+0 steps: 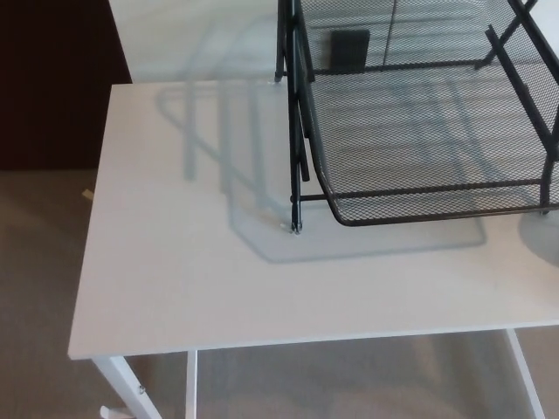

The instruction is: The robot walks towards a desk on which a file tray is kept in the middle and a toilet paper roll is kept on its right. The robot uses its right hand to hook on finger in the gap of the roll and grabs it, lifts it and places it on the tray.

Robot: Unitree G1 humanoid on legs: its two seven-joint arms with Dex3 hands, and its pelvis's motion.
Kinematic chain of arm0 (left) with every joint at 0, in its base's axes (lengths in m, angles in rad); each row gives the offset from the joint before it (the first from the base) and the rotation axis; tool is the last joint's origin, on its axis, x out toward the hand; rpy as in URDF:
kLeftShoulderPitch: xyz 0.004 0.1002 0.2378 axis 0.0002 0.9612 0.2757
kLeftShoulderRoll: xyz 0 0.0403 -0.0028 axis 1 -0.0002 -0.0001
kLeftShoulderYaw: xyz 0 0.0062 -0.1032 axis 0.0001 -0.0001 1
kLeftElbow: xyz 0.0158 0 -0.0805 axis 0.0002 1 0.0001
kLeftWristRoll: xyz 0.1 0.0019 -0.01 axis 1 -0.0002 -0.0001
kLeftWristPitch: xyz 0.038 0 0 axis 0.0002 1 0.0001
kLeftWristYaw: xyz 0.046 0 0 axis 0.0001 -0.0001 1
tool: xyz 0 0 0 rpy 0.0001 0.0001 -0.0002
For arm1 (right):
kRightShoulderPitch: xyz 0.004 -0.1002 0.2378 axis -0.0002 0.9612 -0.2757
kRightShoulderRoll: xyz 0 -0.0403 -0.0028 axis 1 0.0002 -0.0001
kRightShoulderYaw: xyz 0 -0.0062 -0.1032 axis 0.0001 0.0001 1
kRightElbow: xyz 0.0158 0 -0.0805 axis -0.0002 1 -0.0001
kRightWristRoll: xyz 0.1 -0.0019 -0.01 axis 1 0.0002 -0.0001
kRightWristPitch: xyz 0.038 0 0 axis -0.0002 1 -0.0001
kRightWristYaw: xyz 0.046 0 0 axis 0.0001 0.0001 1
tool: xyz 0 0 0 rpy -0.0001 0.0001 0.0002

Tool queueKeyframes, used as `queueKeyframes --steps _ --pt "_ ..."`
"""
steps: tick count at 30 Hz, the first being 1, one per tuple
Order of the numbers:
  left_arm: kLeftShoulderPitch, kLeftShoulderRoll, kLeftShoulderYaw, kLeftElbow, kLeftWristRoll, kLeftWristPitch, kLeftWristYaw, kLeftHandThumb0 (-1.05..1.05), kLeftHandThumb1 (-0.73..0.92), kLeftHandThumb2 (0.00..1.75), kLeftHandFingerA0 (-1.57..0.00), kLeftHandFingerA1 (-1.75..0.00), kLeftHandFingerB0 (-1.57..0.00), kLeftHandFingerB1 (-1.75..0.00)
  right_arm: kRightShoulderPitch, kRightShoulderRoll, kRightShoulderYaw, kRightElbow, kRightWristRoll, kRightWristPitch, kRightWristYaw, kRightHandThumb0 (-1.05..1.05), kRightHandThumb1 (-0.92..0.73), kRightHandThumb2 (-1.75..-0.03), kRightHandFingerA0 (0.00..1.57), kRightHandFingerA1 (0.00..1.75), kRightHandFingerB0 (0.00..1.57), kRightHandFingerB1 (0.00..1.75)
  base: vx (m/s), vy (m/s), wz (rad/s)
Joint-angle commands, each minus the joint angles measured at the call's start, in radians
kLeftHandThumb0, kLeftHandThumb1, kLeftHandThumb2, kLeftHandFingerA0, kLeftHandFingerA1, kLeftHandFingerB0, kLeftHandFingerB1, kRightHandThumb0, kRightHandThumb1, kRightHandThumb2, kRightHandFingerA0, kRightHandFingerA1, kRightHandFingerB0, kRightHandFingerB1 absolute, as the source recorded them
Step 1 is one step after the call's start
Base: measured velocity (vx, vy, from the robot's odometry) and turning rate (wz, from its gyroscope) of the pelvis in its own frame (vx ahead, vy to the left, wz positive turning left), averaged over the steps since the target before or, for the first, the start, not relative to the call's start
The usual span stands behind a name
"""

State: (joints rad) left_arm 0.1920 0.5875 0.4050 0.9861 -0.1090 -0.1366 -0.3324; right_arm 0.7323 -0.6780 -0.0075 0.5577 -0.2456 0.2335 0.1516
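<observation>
Head view: white bench (175, 262) fills most of frame, seen from above at a slant. Black wire-mesh file tray (419, 202) stands on bench at upper right, cut off by top and right edges. Its upright frame post (295, 196) touches bench near centre. Tray's grey shadow (229, 148) falls on bench, upper centre-left. Beige carpet (44, 262) at left and bottom. Neither robot hand in frame; finger state cannot be told.
</observation>
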Motion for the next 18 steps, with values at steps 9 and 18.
queueKeyframes --steps 9,18 --pt "0.035 0.019 0.067 -0.092 -0.121 0.133 -0.123 -0.71 0.92 0.76 -0.20 -0.48 -0.08 -0.31 -0.625 0.031 -0.848 -0.077 0.756 -0.014 -0.028 -0.63 -0.55 -0.79 0.07 0.52 0.07 0.36 0.00 0.001 -0.01" --pt "0.056 0.020 0.076 -0.181 -0.139 0.154 -0.155 -0.71 0.92 0.75 -0.18 -0.54 -0.05 -0.30 -0.718 0.088 -0.753 -0.310 0.577 -0.101 -0.068 -0.46 -0.64 -0.59 0.34 0.45 0.14 0.28 0.00 0.000 0.00"
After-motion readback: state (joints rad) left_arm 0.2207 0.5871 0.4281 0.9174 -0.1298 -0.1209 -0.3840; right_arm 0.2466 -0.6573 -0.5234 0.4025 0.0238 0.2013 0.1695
